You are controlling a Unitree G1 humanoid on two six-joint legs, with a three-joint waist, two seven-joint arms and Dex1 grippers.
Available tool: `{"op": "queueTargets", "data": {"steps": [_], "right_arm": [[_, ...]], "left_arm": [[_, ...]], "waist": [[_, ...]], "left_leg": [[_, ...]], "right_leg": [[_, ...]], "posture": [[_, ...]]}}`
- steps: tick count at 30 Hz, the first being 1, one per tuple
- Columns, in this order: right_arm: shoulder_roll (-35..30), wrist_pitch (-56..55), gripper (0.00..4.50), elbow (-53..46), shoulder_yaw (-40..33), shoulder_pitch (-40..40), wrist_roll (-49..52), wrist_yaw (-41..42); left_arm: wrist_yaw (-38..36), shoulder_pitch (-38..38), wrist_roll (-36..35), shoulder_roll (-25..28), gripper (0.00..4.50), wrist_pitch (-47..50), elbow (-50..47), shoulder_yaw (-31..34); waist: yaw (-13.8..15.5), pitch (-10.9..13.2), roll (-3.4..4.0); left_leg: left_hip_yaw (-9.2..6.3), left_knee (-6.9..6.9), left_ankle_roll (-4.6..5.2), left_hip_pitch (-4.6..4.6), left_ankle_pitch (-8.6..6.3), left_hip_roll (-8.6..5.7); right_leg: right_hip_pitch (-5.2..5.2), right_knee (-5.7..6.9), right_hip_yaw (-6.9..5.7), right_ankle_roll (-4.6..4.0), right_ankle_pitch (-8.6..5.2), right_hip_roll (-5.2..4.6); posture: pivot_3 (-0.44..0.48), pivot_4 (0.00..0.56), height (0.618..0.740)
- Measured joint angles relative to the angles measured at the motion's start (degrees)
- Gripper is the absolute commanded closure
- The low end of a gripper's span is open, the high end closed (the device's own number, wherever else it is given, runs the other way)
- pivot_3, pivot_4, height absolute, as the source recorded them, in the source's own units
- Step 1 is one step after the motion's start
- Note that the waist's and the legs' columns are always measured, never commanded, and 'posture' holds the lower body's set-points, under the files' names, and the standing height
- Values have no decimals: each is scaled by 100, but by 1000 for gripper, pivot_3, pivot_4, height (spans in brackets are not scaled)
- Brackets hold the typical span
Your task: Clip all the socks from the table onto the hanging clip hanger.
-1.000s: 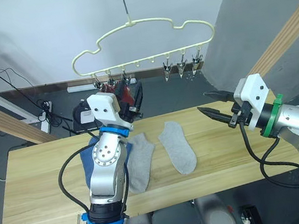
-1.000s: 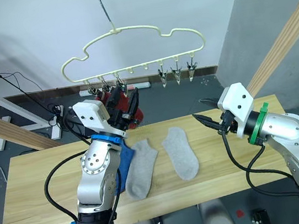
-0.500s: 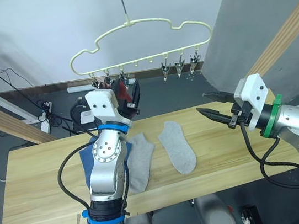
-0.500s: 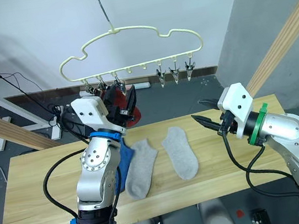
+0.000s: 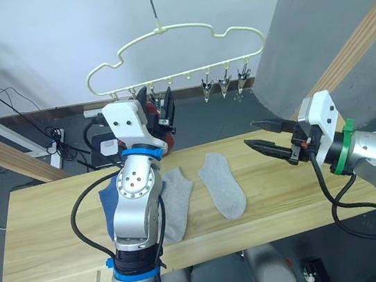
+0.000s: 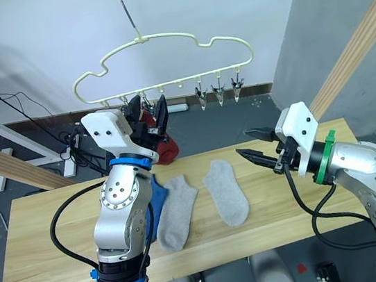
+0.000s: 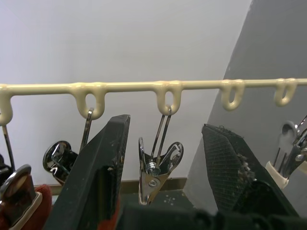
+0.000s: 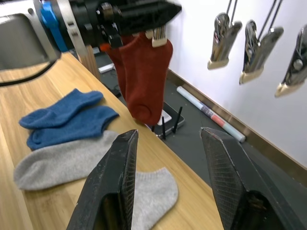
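We see left tool [image 7: 165, 177] spread around an empty clip [image 7: 156, 167] | right tool [image 8: 168, 187] spread, empty | risk: nudged clip hanger [image 5: 173, 38] swings; red socks [image 8: 141, 76] drop

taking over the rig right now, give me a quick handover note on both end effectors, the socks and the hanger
Left end effector: open, raised at the clip hanger, its fingers either side of an empty clip.
Right end effector: open, empty, held above the right part of the table.
Done: two red socks hang from clips at the hanger's left end.
Left: two grey socks lie side by side mid-table; two blue socks lie beside them, on the left arm's side. All four need clipping.
Three clips at the hanger's right end are empty.
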Motion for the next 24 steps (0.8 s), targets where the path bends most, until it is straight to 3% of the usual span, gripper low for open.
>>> {"op": "queueTargets", "data": {"steps": [8, 16, 24], "right_arm": [[-71, 72, 2340, -3, -5, 5, 100, -27], [-102, 75, 2340, -6, -4, 16, 169, -35], [-186, 72, 2340, -40, -3, 189, 212, -32]], "left_arm": [[54, 89, 105, 15, 1872, 164, -107, -9], [52, 122, 136, 15, 3730, 157, -107, -52], [52, 163, 209, 62, 3808, 131, -138, -51]], "waist": [[3, 0, 0], [4, 0, 0], [5, 0, 0]], "left_leg": [[0, 0, 0, -1, 0, 0], [1, 0, 0, -1, 0, 0], [1, -1, 0, -1, 0, 0]], "right_leg": [[0, -2, 0, 1, 0, 0], [-1, -2, 1, 2, -1, 0], [-1, -2, 1, 3, -2, 0]], "posture": [[-287, 352, 740], [-285, 355, 740], [-283, 356, 740]]}}
